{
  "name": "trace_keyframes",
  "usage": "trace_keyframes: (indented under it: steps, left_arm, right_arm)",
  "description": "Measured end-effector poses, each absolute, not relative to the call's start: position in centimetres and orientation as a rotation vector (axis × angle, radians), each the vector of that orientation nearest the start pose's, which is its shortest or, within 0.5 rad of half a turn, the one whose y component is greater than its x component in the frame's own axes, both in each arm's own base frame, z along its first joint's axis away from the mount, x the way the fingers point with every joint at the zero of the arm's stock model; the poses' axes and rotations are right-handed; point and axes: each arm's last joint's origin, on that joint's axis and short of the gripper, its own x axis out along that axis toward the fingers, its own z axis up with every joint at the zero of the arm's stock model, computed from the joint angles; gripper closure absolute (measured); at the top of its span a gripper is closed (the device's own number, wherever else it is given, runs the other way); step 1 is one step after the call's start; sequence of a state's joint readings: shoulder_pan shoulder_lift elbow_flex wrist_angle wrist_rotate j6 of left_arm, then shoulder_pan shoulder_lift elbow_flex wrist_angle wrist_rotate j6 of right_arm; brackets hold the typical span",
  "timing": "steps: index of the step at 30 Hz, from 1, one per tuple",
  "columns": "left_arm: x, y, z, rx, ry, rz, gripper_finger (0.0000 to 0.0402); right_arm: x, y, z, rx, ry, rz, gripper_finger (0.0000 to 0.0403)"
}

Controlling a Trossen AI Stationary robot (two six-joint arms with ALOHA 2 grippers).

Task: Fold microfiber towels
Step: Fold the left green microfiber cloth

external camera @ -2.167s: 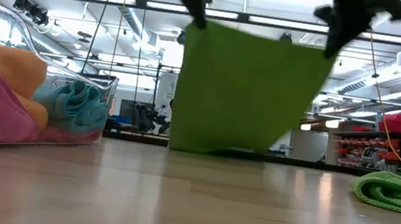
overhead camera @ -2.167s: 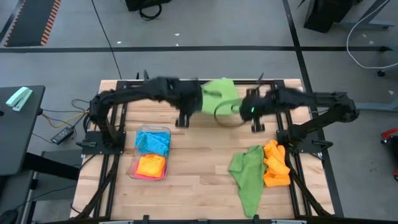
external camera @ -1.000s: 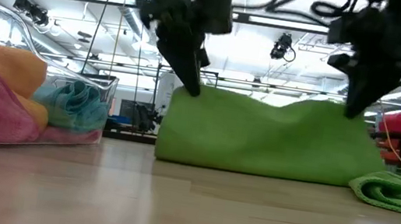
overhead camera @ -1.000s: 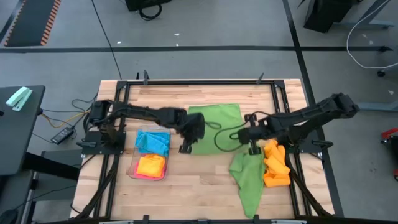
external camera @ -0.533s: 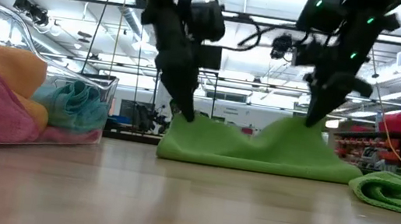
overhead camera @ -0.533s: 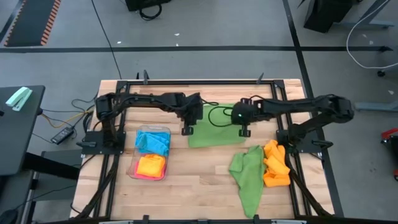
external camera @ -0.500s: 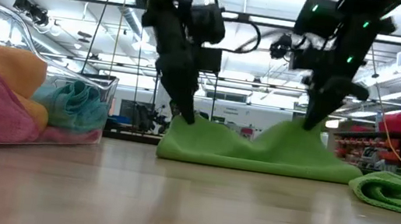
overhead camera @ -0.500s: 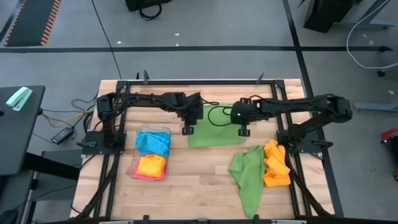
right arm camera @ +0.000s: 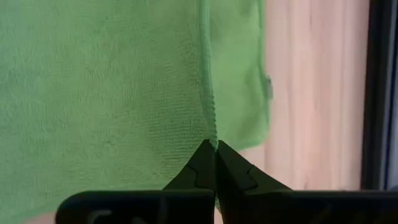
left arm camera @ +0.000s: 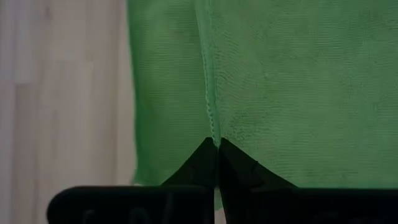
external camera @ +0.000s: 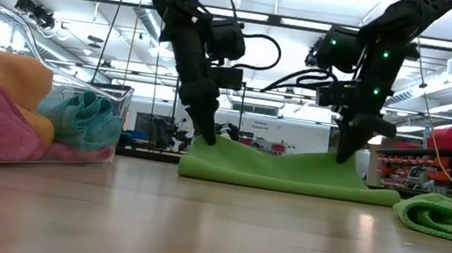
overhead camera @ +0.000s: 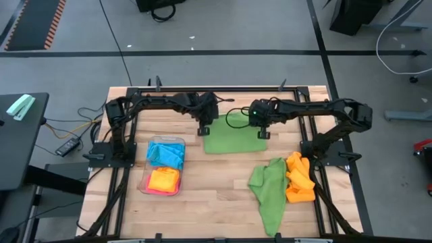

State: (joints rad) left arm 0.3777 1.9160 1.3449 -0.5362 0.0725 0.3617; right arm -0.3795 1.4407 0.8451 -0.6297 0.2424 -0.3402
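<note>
Green microfiber towel [overhead camera: 231,140] lies on the wooden table [overhead camera: 209,196] between my two arms, near the far side, doubled over on itself by the look of the layered edge in both wrist views. Left claw [overhead camera: 202,130] is pinched tight on the towel's left far corner; right claw [overhead camera: 263,134] is pinched tight on the right far corner, both low at the cloth. I read this as the end of the first fold, with the carried edge being set down. Next move calls for both claws to let go together and lift clear without dragging the top layer; I cannot quite tell whether the edges line up. Waiting nearby: a crumpled green cloth [overhead camera: 267,190] and a bunched orange cloth [overhead camera: 299,178] on the right, and a clear plastic tray [overhead camera: 146,181] holding blue, orange and pink cloths on the left.
</note>
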Motion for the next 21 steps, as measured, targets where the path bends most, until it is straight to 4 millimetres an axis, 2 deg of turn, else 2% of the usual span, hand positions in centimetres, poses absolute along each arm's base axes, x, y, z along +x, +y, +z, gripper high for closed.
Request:
trace_keyframes:
  steps: [7,15,21]
  left_arm:
    - [36.6,15.6,18.1,0.148,1.079,0.105,0.0381]
    - [36.5,16.9,16.3,0.151,1.127,0.112,0.0389]
    - [36.5,17.4,16.3,0.175,1.117,0.137,0.0378]
  right_arm:
    - [23.3,-11.6,19.0,-0.228,1.291,-0.354,0.0398]
    - [23.2,-12.4,19.0,-0.237,1.265,-0.357,0.0398]
    - [23.2,-13.0,19.1,-0.219,1.23,-0.344,0.0398]
